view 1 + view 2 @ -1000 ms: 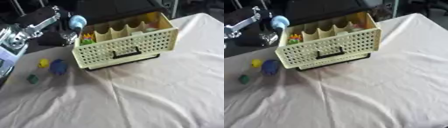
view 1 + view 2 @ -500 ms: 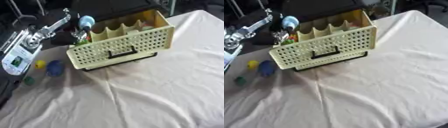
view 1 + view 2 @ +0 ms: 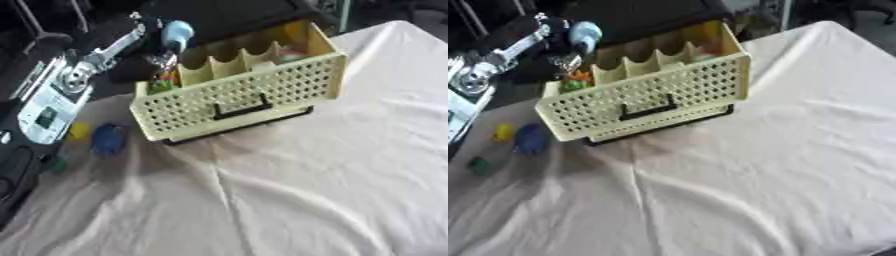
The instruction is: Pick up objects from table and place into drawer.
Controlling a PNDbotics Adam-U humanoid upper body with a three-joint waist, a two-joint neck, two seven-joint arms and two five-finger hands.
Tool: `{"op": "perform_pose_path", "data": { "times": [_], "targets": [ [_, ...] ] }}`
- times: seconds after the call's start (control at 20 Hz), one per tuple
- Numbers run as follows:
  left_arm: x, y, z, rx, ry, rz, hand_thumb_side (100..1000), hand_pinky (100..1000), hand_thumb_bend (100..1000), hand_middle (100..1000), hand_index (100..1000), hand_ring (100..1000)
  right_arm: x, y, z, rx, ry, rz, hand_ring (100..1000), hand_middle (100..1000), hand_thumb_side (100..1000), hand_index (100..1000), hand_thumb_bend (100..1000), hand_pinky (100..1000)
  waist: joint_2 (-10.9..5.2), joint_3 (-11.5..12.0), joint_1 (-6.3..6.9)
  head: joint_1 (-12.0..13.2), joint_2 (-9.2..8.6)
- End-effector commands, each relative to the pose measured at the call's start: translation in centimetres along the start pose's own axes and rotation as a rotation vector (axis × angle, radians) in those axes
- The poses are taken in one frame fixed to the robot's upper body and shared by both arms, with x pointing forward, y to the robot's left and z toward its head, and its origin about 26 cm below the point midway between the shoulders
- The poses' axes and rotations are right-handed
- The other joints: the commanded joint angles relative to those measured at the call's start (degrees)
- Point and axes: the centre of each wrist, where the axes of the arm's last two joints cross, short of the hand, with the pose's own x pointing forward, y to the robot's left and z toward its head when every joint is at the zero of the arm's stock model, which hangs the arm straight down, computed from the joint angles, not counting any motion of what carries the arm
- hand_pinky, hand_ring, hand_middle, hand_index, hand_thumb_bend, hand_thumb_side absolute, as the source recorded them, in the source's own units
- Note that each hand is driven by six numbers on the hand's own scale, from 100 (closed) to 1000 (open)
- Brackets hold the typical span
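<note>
The left hand (image 3: 162, 40) reaches in from ten o'clock and hangs over the far-left corner of the cream drawer (image 3: 254, 95), with a light blue object (image 3: 178, 32) at its tip; the fingers are dark against a dark background, so I cannot tell how they are set, though the blue thing sits as if carried by them. The right hand shows in neither view.

The drawer stands pulled out at about twelve o'clock on the white cloth (image 3: 289, 200), its black handle (image 3: 241, 106) facing us and its inside split by upright dividers; the leftmost compartment already holds some orange and green bits (image 3: 160, 82). On the cloth at nine o'clock, just beside the drawer's left end, wait a blue object (image 3: 108, 139), a yellow one (image 3: 80, 131) and, nearer eight o'clock, a small green one (image 3: 479, 164) — well apart from the hand.

The step in hand reads as the drop into the drawer; to do it well, the blue thing should be brought squarely over one compartment and not over a divider's edge — a landing on the rim would tip it back out toward ten o'clock, off the cloth. Lower it below the wall's top before the fingers let go; then lift straight up so the hand does not catch the perforated wall and drag the light drawer askew. Three things left, by my count, so the task looks partway done.
</note>
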Motion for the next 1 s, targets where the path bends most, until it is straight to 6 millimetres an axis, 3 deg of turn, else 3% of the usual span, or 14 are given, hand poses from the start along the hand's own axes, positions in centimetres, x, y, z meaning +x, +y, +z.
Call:
{"op": "perform_pose_path", "data": {
  "times": [0.05, 0.25, 0.65, 0.8, 1.0],
  "targets": [
    [-0.5, -0.3, 0.0, -0.024, 0.007, -0.011, 850, 485, 100, 567, 993, 568, 0.1, 0.2, -0.6, 0.006, -0.016, -0.005, 755, 720, 975, 806, 100, 790, -0.45, -0.19, -0.56, 0.19, -0.74],
    [-0.6, -0.5, 0.0, -0.044, -0.004, -0.021, 835, 506, 100, 619, 1000, 636, 0.1, 0.3, -0.6, 0.002, -0.012, -0.007, 755, 720, 977, 806, 100, 790, -0.38, -0.04, -0.56, -0.07, -0.49],
    [0.2, 0.7, 0.4, 0.032, -0.037, 0.049, 903, 468, 100, 589, 994, 606, 0.1, 0.2, -0.6, 0.012, 0.0, -0.006, 754, 718, 973, 803, 100, 788, -0.75, 0.98, -0.56, -1.09, 0.47],
    [1.5, 3.0, 2.3, 0.218, -0.113, 0.129, 854, 481, 100, 618, 974, 629, 0.4, -0.5, -0.5, 0.031, -0.003, 0.007, 746, 700, 936, 801, 100, 766, -1.22, 2.13, -1.16, -2.38, 1.08],
    [4.1, 5.1, 6.5, 0.432, -0.23, 0.236, 836, 507, 100, 666, 973, 660, 1.4, -2.6, -0.3, 0.185, 0.007, 0.081, 720, 666, 861, 776, 100, 715, -1.89, 4.06, -3.06, -4.77, 2.07]
  ]
}}
